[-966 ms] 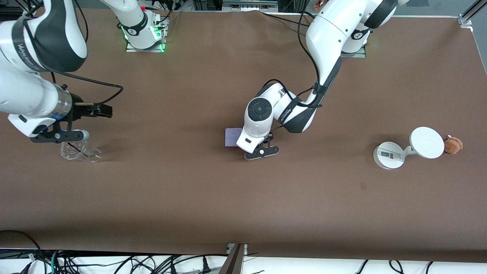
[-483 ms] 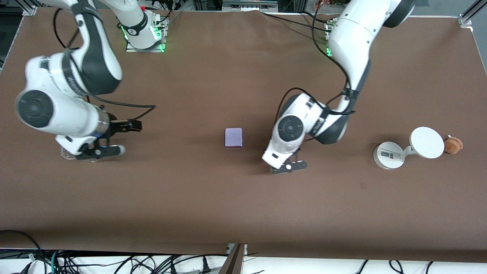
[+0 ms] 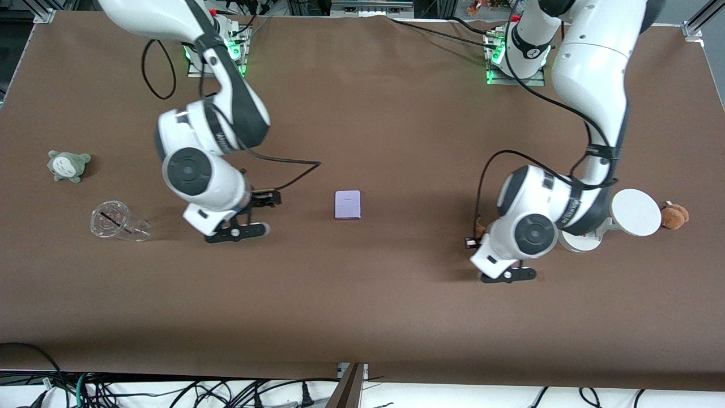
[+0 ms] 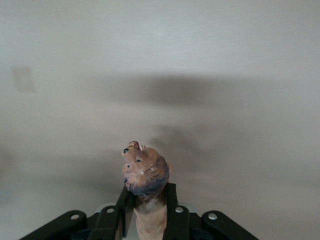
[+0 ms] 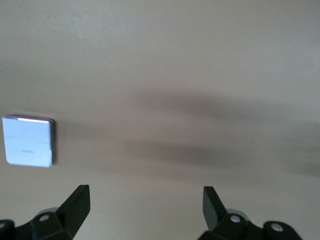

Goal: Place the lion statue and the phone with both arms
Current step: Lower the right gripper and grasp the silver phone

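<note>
The phone lies flat in the middle of the table, a pale lavender slab; it also shows in the right wrist view. The lion statue is a slim reddish-brown figurine with a darker mane. My left gripper is shut on its body, with the head sticking out past the fingertips. In the front view the left gripper hangs over bare table beside the white device. My right gripper is open and empty over bare table between the cup and the phone; its fingers stand wide apart in the right wrist view.
A white round-based device with a disc stands toward the left arm's end, a tan-brown plush toy beside it. A clear plastic cup lies on its side and a grey plush toy sits toward the right arm's end.
My left arm swung from over the phone toward the white device, carrying the lion statue. My right arm swung from over the cup toward the table's middle, uncovering the grey plush.
</note>
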You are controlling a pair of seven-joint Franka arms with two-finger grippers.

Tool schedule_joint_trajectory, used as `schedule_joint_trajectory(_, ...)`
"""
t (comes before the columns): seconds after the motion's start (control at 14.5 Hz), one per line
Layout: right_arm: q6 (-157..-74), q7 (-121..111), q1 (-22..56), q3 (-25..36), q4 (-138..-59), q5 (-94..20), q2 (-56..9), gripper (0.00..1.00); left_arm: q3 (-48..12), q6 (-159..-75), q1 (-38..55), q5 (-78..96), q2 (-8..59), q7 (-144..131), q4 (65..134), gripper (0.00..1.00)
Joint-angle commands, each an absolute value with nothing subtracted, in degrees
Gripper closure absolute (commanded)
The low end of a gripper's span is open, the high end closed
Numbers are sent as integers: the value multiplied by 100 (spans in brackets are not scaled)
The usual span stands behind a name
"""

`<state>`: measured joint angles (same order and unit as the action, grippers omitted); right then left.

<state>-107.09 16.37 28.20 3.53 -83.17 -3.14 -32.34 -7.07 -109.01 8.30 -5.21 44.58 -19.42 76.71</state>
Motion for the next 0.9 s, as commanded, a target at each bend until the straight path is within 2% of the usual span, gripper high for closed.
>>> schedule_joint_trajectory(0.0,-11020,2309,3207,396,-8209,-535,-3541,0,-852,-10890,265,-606,3965,-1013,8339,100)
schedule_joint_trajectory(0.28,-11521,3083,3743,396,-8218,-756,-3848,0,-844,-11012,-201,-650,3884,-133,8455,100)
schedule_joint_trajectory(0.48,-12197,3462,4121,396,-8218,-738,-4200,0,-844,-11748,-377,-694,3955,184,8797,100)
schedule_joint_trajectory(0.62,-12567,3629,4236,396,-8218,-738,-4403,0,-844,-11892,-430,-694,3990,229,8851,100)
schedule_joint_trajectory(0.83,-12709,3744,4324,396,-8218,-738,-4543,0,-844,-12006,-440,-686,4025,220,8859,100)
